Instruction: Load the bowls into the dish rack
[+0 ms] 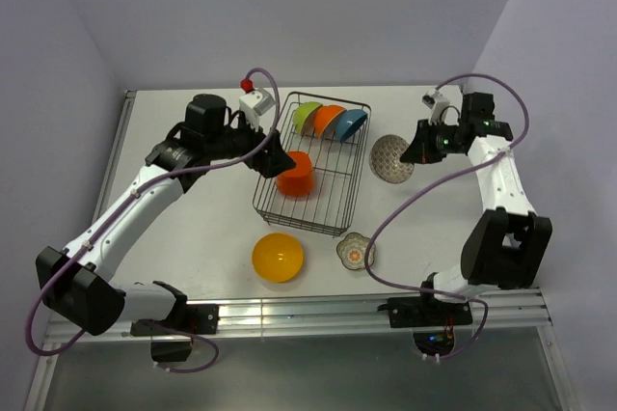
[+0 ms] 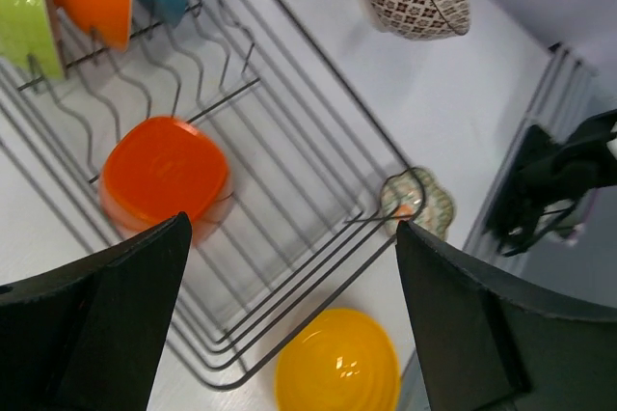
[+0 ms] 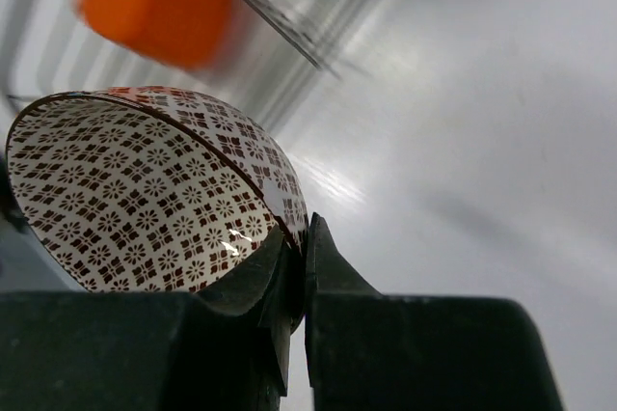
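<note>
The dark wire dish rack [image 1: 333, 201] sits mid-table. A green bowl [image 1: 307, 116], an orange bowl [image 1: 328, 122] and a blue bowl [image 1: 351, 125] stand on edge at its far end. A red-orange bowl [image 1: 296, 176] lies upside down inside it. My left gripper [image 1: 275, 162] is open and empty, just above and left of that bowl [image 2: 164, 175]. My right gripper [image 1: 415, 152] is shut on the rim of the grey-brown patterned bowl [image 1: 389, 158], held tilted right of the rack [image 3: 145, 199]. The yellow bowl [image 1: 278, 257] and the scalloped floral bowl [image 1: 355, 251] sit on the table in front of the rack.
The table's near edge carries a metal rail [image 1: 318, 310] with both arm bases. Walls close the table on the left, back and right. A small white and red fixture [image 1: 253, 95] is mounted on my left wrist.
</note>
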Action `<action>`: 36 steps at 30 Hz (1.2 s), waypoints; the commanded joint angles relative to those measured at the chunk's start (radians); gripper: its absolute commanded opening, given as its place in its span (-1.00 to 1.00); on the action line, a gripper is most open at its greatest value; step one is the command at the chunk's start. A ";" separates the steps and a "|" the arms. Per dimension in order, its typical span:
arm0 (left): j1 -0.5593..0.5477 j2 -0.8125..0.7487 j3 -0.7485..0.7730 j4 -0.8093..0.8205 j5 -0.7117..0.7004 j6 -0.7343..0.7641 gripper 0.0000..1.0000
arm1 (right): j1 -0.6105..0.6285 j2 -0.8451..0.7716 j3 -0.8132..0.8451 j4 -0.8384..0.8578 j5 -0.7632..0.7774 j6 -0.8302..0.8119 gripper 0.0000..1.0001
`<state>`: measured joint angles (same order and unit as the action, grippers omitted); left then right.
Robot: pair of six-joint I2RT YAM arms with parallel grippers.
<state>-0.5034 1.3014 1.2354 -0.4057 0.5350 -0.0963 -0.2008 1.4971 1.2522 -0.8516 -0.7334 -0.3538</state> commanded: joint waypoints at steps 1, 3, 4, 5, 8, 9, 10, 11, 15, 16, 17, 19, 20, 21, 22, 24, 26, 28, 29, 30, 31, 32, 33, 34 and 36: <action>0.008 0.009 0.085 0.077 0.109 -0.115 0.86 | 0.014 -0.115 0.073 0.121 -0.280 0.207 -1.00; 0.008 0.010 0.099 0.122 0.134 -0.163 0.87 | 0.026 -0.132 0.072 0.245 -0.332 0.297 -1.00; 0.008 0.016 0.102 0.139 0.163 -0.222 0.88 | 0.031 -0.144 0.066 0.294 -0.386 0.402 -1.00; 0.008 0.021 0.107 0.152 0.180 -0.252 0.89 | 0.040 -0.149 0.059 0.342 -0.405 0.451 -1.00; 0.008 0.051 0.113 0.241 0.245 -0.391 0.92 | 0.089 -0.179 0.024 0.526 -0.400 0.597 -1.00; 0.006 0.061 0.110 0.266 0.258 -0.464 0.94 | 0.106 -0.189 0.000 0.596 -0.373 0.636 -1.00; 0.008 0.065 0.105 0.319 0.264 -0.499 0.95 | 0.145 -0.211 -0.011 0.624 -0.348 0.647 -1.00; 0.006 0.068 0.101 0.346 0.269 -0.531 0.96 | 0.167 -0.222 -0.023 0.649 -0.315 0.657 -1.00; 0.005 0.078 0.059 0.461 0.270 -0.664 0.99 | 0.267 -0.222 -0.054 0.749 -0.293 0.710 -1.00; 0.002 0.084 0.055 0.472 0.270 -0.702 0.99 | 0.282 -0.216 -0.057 0.763 -0.287 0.726 -1.00; 0.002 0.088 0.050 0.491 0.269 -0.721 0.99 | 0.305 -0.215 -0.062 0.779 -0.287 0.740 -1.00; -0.003 0.096 0.027 0.514 0.269 -0.775 0.99 | 0.317 -0.210 -0.073 0.821 -0.279 0.765 -1.00; -0.003 0.099 0.021 0.528 0.272 -0.790 0.99 | 0.322 -0.209 -0.074 0.829 -0.278 0.769 -1.00; -0.004 0.102 0.012 0.550 0.284 -0.804 0.99 | 0.331 -0.206 -0.070 0.826 -0.271 0.768 -1.00; -0.007 0.107 0.009 0.561 0.289 -0.824 0.99 | 0.334 -0.199 -0.066 0.821 -0.268 0.763 -1.00; -0.009 0.111 0.006 0.574 0.290 -0.835 0.99 | 0.342 -0.198 -0.068 0.819 -0.267 0.763 -1.00; -0.018 0.114 0.009 0.577 0.289 -0.835 0.99 | 0.347 -0.198 -0.066 0.815 -0.262 0.754 -1.00; -0.029 0.119 0.013 0.574 0.281 -0.829 0.99 | 0.354 -0.192 -0.059 0.804 -0.262 0.745 -1.00; -0.032 0.121 0.016 0.577 0.281 -0.829 0.99 | 0.357 -0.190 -0.056 0.798 -0.258 0.740 -1.00; -0.038 0.127 0.018 0.590 0.280 -0.844 0.99 | 0.362 -0.187 -0.053 0.787 -0.253 0.731 -1.00; -0.040 0.130 0.021 0.605 0.283 -0.855 0.99 | 0.363 -0.186 -0.050 0.783 -0.248 0.727 -1.00; -0.040 0.131 0.024 0.616 0.289 -0.865 0.99 | 0.365 -0.186 -0.048 0.777 -0.239 0.721 -1.00; -0.043 0.134 0.029 0.619 0.290 -0.870 0.98 | 0.367 -0.181 -0.043 0.766 -0.236 0.714 -1.00; -0.044 0.134 0.033 0.616 0.290 -0.869 0.97 | 0.367 -0.181 -0.043 0.764 -0.233 0.714 -1.00; -0.052 0.134 0.042 0.614 0.293 -0.858 0.93 | 0.370 -0.178 -0.040 0.755 -0.219 0.708 -1.00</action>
<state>-0.5442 1.4353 1.2396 0.1432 0.7994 -0.9379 0.1600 1.3281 1.1702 -0.1352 -0.9688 0.3653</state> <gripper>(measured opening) 0.974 0.068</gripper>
